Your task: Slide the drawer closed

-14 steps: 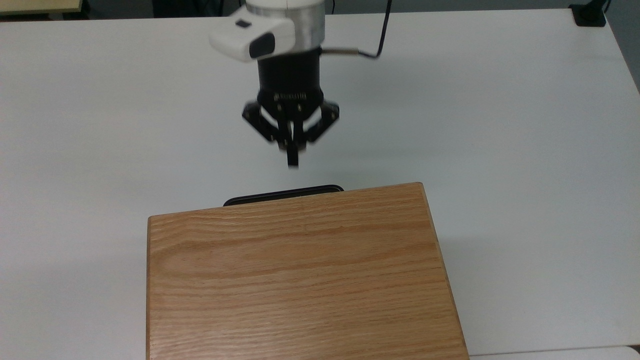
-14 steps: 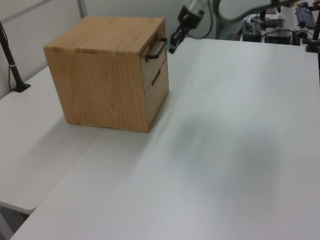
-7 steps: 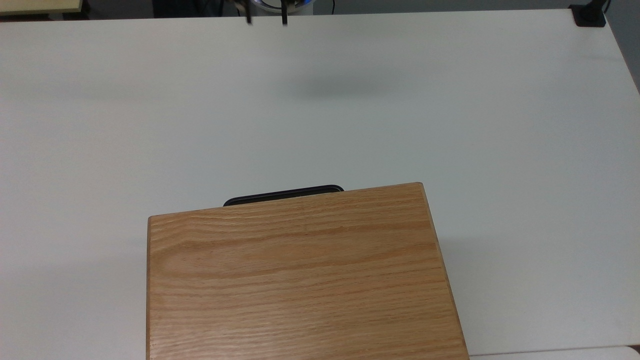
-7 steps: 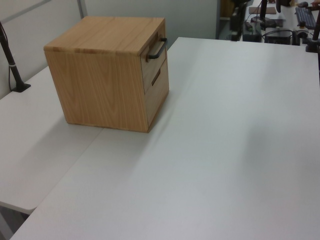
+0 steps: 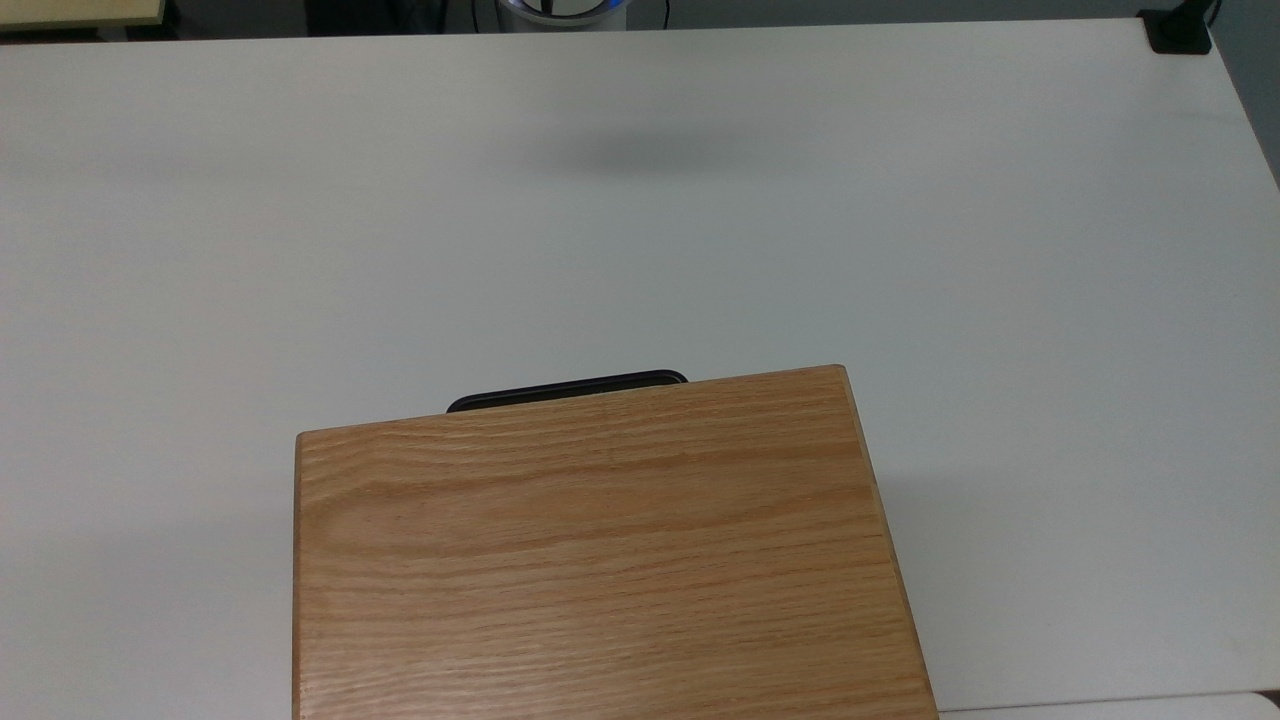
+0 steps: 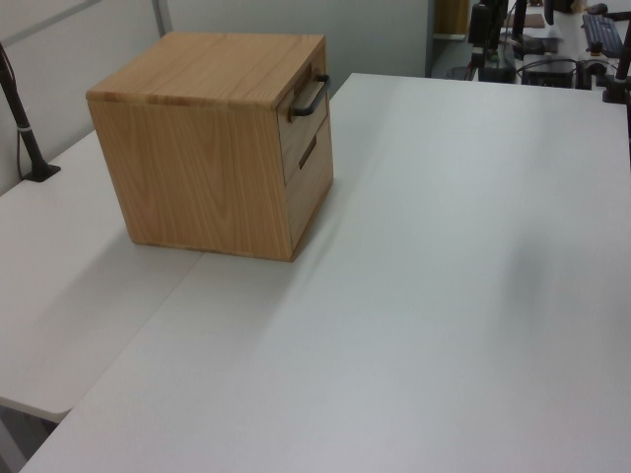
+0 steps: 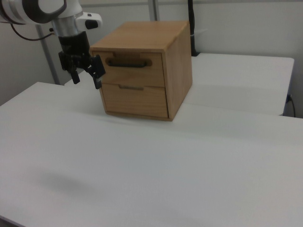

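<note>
**Drawer looked shut, gripper off to the side**

You had the gripper (image 7: 86, 77) hanging with its fingers spread wide and holding nothing, high up and well away from the cabinet's (image 7: 177, 71) front, at the right view's left. The drawer (image 7: 135, 74), the upper one with the black handle (image 7: 129, 62), sat flush with the cabinet front, so the sliding step looked done. Your next move, I judged, called only for checking the seam, with a light push if a gap showed
</note>
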{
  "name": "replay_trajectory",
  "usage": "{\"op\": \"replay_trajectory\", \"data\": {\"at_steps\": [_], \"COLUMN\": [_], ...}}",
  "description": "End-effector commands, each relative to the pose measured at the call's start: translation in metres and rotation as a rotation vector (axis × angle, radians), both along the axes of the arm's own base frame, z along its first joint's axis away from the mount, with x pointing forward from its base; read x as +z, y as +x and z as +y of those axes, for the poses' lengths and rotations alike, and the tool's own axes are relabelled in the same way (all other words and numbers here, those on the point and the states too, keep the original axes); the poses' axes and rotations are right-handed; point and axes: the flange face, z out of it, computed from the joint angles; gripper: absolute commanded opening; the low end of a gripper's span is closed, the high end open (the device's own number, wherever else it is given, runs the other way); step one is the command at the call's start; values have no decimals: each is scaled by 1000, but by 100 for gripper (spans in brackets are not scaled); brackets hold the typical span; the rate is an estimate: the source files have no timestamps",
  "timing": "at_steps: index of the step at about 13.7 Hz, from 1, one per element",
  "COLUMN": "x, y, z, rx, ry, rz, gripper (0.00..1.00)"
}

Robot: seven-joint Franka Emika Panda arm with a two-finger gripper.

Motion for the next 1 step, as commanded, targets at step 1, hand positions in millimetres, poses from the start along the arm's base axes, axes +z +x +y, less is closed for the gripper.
{"op": "replay_trajectory", "data": {"at_steps": [1], "x": [-9], "y": [1], "z": [-4], "rx": [12], "ry": [10], "rz": [16], "gripper": [100]}}
